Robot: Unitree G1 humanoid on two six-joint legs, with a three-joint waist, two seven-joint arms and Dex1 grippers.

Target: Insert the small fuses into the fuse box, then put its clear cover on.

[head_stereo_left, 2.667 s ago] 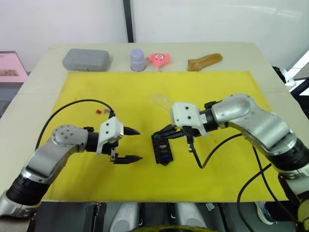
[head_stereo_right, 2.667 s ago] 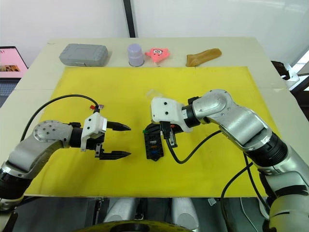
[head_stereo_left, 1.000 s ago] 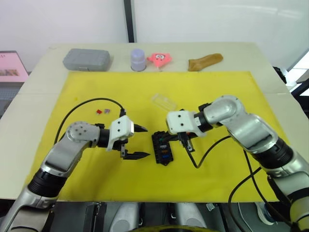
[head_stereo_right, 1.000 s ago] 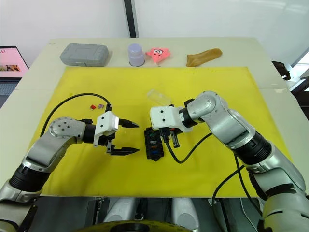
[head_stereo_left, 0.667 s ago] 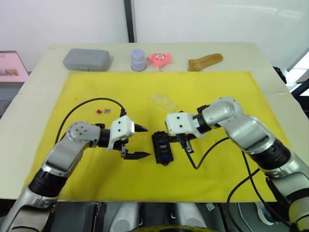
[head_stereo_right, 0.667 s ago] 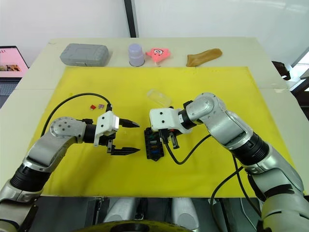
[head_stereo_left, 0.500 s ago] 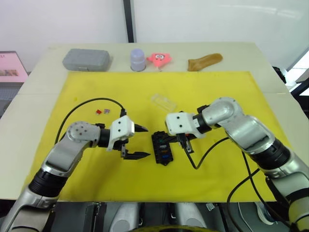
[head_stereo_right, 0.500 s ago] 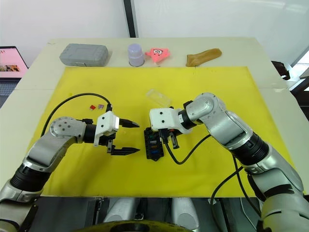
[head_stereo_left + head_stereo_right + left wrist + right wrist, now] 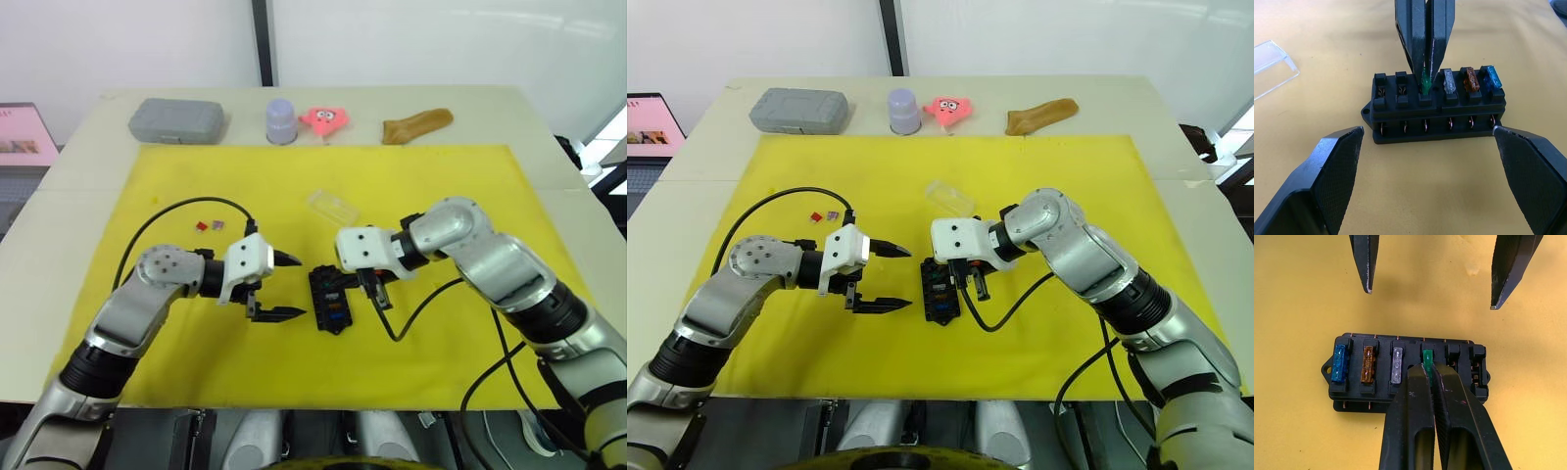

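Grey case, lilac cup, pink toy

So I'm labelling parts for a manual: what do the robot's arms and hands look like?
Both arms are silver-grey metal with black joint bands. Each ends in a white block carrying a hand, left hand and right hand, of two black tapered fingers with textured inner pads. A black cable loops outside each arm.

Left gripper gapes wide; right gripper pinches closed, arms converging.
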